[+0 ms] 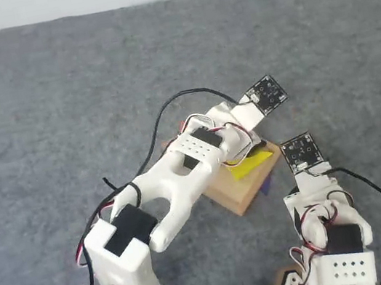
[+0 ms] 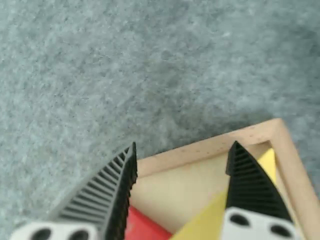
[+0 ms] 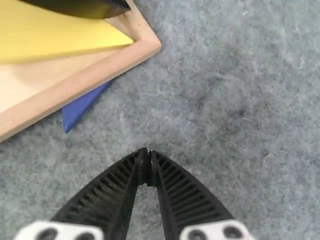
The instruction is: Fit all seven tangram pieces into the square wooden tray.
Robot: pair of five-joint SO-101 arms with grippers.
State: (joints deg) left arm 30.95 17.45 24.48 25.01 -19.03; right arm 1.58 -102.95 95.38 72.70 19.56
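tray (image 2: 200, 148): pale wood, yellow piece (image 2: 202, 225), red piece (image 2: 142, 227) inside | left gripper (image 2: 184, 147) spread apart | right gripper (image 3: 148, 152) closed

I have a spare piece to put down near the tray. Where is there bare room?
Bare carpet lies beyond the far edge of the wooden tray and across the left side. Crowded: above the tray, where the open left tool hangs, and its near right edge, with the blue piece and the right tool.
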